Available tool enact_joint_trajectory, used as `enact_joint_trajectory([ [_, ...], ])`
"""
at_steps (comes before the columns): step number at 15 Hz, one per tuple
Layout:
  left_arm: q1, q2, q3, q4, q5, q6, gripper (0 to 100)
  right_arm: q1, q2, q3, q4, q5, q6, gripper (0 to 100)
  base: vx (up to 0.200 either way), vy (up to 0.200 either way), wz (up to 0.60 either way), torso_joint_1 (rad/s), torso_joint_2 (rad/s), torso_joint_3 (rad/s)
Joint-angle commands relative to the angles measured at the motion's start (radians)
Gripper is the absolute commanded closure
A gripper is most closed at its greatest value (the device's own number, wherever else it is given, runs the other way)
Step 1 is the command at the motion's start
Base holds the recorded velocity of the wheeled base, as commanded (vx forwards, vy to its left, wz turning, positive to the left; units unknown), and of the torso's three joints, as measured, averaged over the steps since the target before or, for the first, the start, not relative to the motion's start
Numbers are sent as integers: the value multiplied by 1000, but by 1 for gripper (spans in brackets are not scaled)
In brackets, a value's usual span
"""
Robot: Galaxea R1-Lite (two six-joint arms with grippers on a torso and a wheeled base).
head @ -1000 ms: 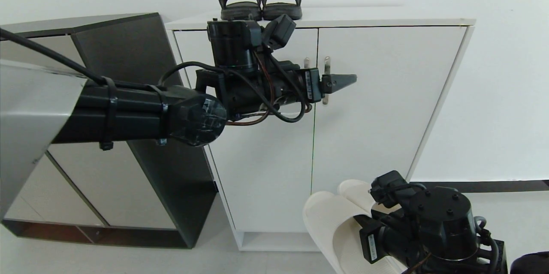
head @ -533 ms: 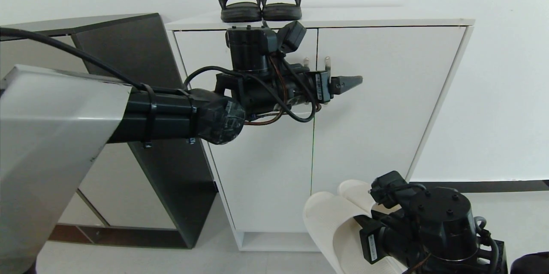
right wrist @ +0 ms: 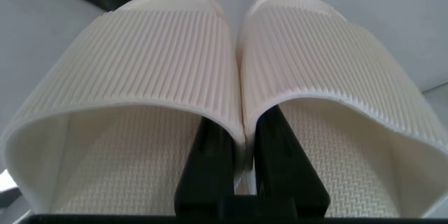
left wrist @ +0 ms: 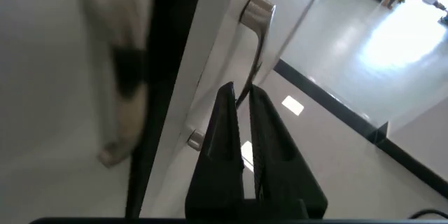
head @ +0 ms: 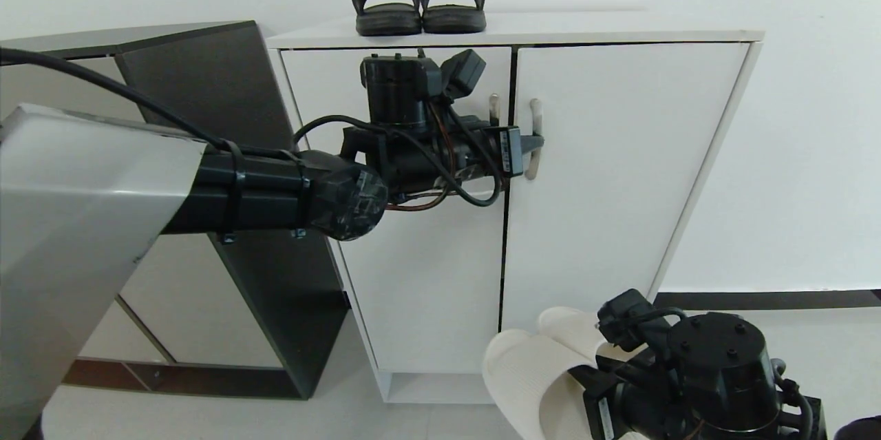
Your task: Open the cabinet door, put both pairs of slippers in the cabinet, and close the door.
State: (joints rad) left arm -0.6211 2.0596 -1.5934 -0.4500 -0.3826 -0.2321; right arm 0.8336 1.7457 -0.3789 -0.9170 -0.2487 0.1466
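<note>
Left gripper (head: 534, 143) is clamped nearly closed on the slim curved metal handle (left wrist: 256, 21) of the right door (head: 619, 171), which stands slightly ajar on the smooth white cabinet (head: 413, 275). Right gripper (right wrist: 243, 147) pinches the adjoining inner edges of the cream ribbed slippers (right wrist: 161, 56), low before the cabinet. The matte black slippers (head: 418, 3) sit side by side on the cabinet's flat top.

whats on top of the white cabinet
A pair of black slippers stands side by side on the white cabinet, left of its middle. The top is seen nearly edge-on, so anything flat farther back is hidden.
</note>
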Motion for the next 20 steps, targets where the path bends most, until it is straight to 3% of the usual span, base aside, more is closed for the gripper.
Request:
enact_joint_trajectory([
  [1,-23,-96,95,-4,-1,-1,100,4,-52,40,-6,66,-2,100,0,0,0,0,0,0],
  [3,-39,-148,156,-7,-1,0,100,4,-95,74,-6,141,-22,100,0,0,0,0,0,0],
  [5,-42,-188,216,-47,2,2,100,5,-95,91,-6,146,-64,100,0,0,0,0,0,0],
  [7,-72,-269,325,-72,54,2,100,15,-97,101,-8,146,-73,100,0,0,0,0,0,0],
  [10,-66,-349,437,-105,83,-7,100,30,-101,104,-8,146,-73,100,0,0,0,0,0,0],
  [13,0,-314,403,-102,85,-42,100,56,-103,114,-6,146,-73,100,0,0,0,0,0,0],
  [15,9,-262,348,-108,85,-73,100,67,-101,127,-6,146,-74,100,0,0,0,0,0,0],
  [20,12,-113,187,-104,91,-73,100,78,-97,141,-6,155,-108,100,0,0,0,0,0,0],
])
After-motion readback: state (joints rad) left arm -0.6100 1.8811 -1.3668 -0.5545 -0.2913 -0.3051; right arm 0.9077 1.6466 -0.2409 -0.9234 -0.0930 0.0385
